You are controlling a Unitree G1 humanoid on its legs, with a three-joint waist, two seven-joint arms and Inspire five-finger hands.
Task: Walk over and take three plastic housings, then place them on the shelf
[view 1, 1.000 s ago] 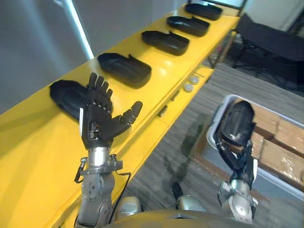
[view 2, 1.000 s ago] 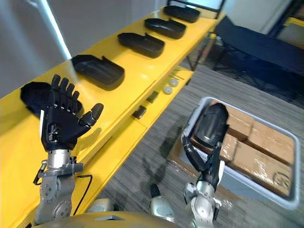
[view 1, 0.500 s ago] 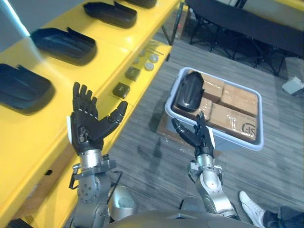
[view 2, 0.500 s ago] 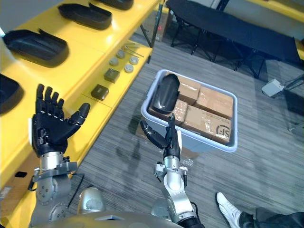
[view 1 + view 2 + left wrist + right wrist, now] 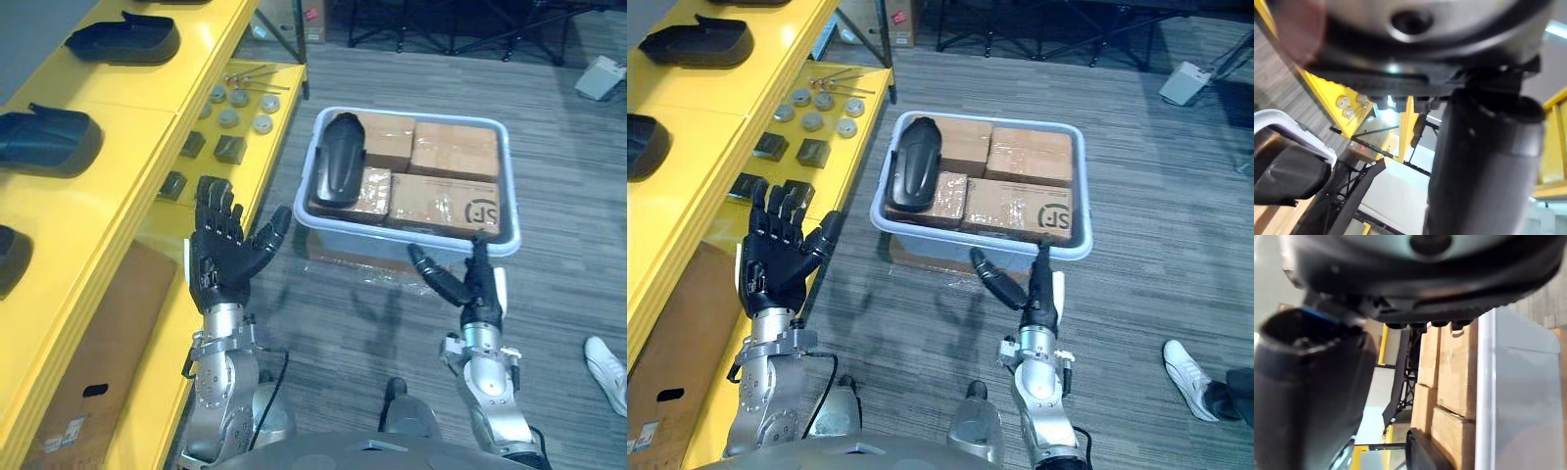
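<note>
- Moved since a second ago: the camera has swung from along the shelf toward the floor. The right hand (image 5: 472,284), then up against the housing, now stands clear of it.
- Right hand: fingers straight, thumb spread, empty. It is raised just short of the bin's near wall.
- Left hand (image 5: 223,259): palm facing the camera, fingers spread and straight, empty. It is raised beside the shelf's front edge.
- Black moulded plastic housing (image 5: 338,171): one, lying lengthwise on the boxes at the left end of the bin, touched by neither hand.
- Pale grey-blue plastic bin (image 5: 505,191): rectangular, on the grey striped carpet (image 5: 568,294), to the right of the shelf.
- Brown cardboard boxes (image 5: 451,152): taped, packed side by side in the bin.
- Long yellow shelf (image 5: 108,113): runs along the left side.
- Further black housings on the shelf top: three in view (image 5: 122,39) (image 5: 44,142) (image 5: 8,259), well apart in a row.
- Small grey round discs (image 5: 235,108) and dark square blocks (image 5: 220,147): on the shelf's lower yellow ledge.
- White shoe (image 5: 607,367): a person's, at the right edge on the carpet.
</note>
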